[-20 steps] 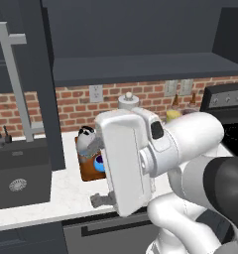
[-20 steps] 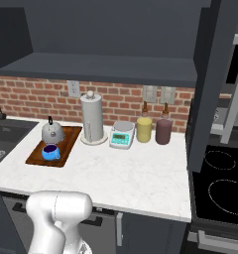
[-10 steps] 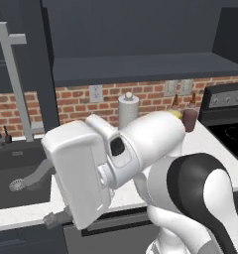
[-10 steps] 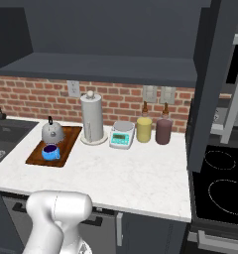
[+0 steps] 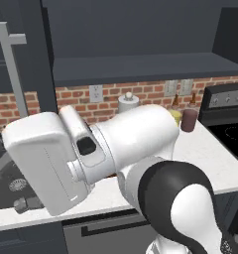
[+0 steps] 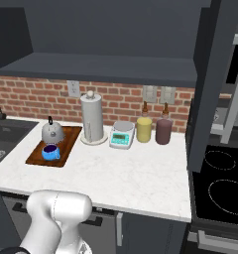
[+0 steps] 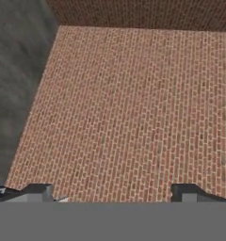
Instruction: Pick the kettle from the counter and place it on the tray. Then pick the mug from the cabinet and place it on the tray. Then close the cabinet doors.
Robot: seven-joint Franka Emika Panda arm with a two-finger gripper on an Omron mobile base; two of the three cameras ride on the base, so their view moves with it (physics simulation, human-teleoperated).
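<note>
The silver-grey kettle [image 6: 52, 132] and the blue mug [image 6: 50, 152] both stand on the reddish-brown tray [image 6: 66, 145], on the white counter [image 6: 126, 171] left of the paper towel roll. The cabinet [image 6: 101, 67] above is open. One of the cabinet doors [image 6: 210, 84] stands swung out on the right, its silver handle [image 6: 235, 94] behind it; another silver handle [image 5: 13, 69] shows at the left. My gripper [image 7: 114, 192] is open, with nothing between its fingertips [image 7: 38, 191], and faces a brick surface. My white arm [image 5: 116, 154] covers the tray in the left base view.
A paper towel roll [image 6: 91, 119], a white-and-teal scale [image 6: 122, 135], a yellow canister [image 6: 144, 129] and a maroon canister [image 6: 163, 131] line the brick backsplash. A dark sink [image 6: 2, 144] lies at the left, a black stove [image 6: 220, 183] at the right.
My arm has swung left across the left base view and now hides the tray there. Kettle, mug and tray have not moved. The gripper stays open.
</note>
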